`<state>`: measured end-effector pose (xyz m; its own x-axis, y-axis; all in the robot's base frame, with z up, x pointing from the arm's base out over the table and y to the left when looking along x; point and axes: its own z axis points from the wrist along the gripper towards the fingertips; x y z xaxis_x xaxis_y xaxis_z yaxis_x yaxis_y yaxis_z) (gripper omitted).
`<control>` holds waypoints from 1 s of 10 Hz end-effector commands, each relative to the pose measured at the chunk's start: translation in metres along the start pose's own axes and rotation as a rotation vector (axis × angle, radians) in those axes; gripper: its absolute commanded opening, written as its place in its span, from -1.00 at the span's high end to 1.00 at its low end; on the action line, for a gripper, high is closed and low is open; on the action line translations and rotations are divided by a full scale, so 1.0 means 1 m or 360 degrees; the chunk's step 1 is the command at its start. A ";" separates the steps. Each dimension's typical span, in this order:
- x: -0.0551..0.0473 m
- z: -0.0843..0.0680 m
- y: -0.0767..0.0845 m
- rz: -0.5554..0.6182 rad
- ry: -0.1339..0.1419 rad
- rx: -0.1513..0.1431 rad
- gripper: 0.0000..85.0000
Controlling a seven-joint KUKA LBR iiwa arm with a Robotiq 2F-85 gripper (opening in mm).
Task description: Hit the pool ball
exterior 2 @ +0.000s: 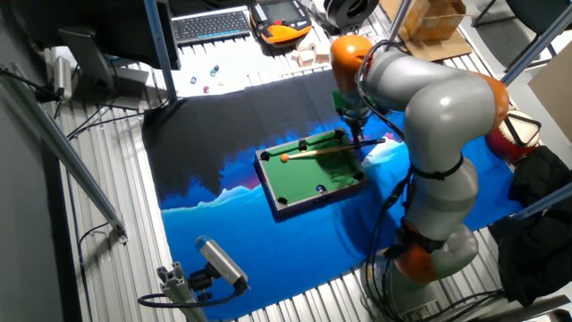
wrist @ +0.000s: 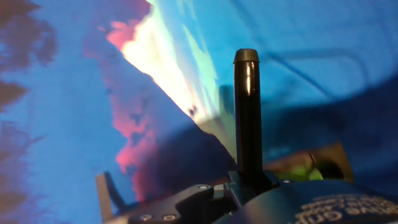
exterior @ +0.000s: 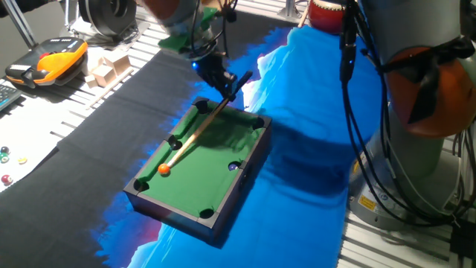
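A tiny glossy orange pool ball (exterior: 163, 170) lies on the green felt of the mini pool table (exterior: 216, 156) near its left rail; it also shows in the other fixed view (exterior 2: 285, 158). The long tan cue stick (exterior: 199, 131) slants across the felt, its tip touching or just short of the ball. My gripper (exterior: 216, 73) is shut on the cue stick's dark butt end above the table's far corner. In the hand view the black butt (wrist: 247, 118) stands up from the gripper; the ball is out of that view.
The table stands on a blue and black cloth (exterior: 312, 89). A dark blue ball sits in the right rail's middle pocket. Wooden blocks (exterior: 108, 67), an orange and black device (exterior: 48, 61) and small beads (exterior: 6, 152) lie at the left.
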<state>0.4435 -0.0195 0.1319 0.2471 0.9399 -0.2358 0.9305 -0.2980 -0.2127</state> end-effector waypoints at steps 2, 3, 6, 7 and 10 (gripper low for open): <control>0.011 -0.008 -0.003 0.0015 0.0034 -0.0039 1.00; 0.017 -0.014 -0.002 0.0037 0.0047 -0.0048 1.00; 0.022 -0.023 -0.002 0.0039 0.0039 -0.0043 1.00; 0.016 -0.023 -0.002 -0.0001 0.0030 -0.0048 1.00; 0.004 -0.013 -0.002 -0.0107 -0.0069 0.0020 1.00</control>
<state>0.4464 -0.0130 0.1437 0.1733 0.9501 -0.2594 0.9414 -0.2372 -0.2397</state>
